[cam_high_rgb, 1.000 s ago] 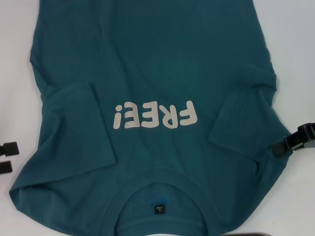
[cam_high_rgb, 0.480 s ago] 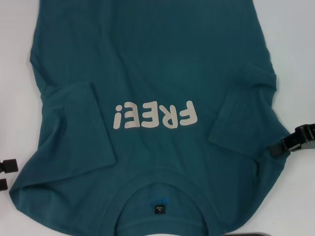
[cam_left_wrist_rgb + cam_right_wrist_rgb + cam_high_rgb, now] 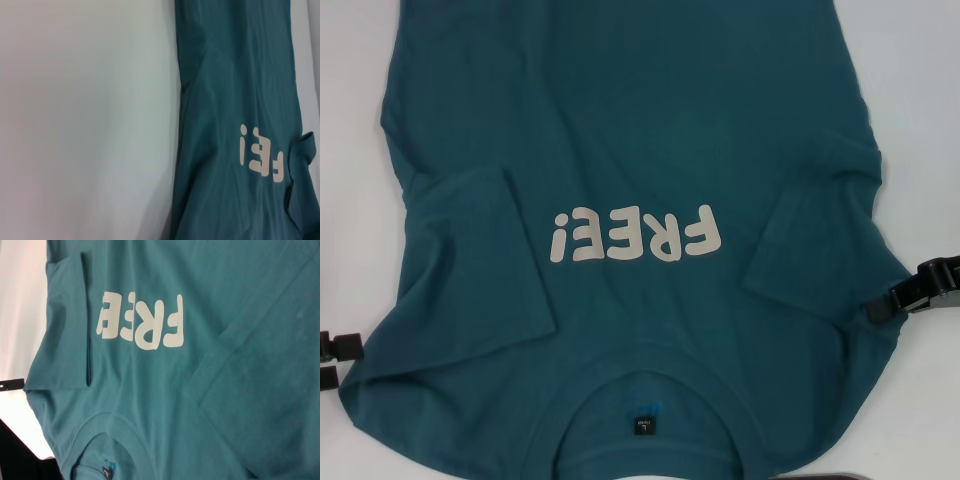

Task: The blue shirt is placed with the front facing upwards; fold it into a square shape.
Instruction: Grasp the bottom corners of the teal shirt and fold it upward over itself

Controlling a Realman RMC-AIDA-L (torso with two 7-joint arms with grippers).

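Teal-blue cotton covers most of the white counter (image 3: 920, 90): the blue shirt (image 3: 630, 130) lies flat, front up, pale lettering (image 3: 635, 235) reading upside down from the head view because the collar (image 3: 640, 395) and its small black tag (image 3: 642, 425) sit at the robot's near edge, hem far off. Both short sleeves are already turned inward over the chest, one each side of the lettering, which narrows the body toward a rectangle.

Left gripper (image 3: 332, 358) sits low at the near-left shoulder edge, jaws apart with a gap showing between the two black tips, just beside the cloth. Right gripper (image 3: 895, 300) is at the right side edge near the folded sleeve, touching or nearly touching the fabric; whether its jaws are apart or closed, I cannot tell.

Judgement: both arms are posted at the collar-end corners, likely to pinch the shoulders and carry them toward the hem.
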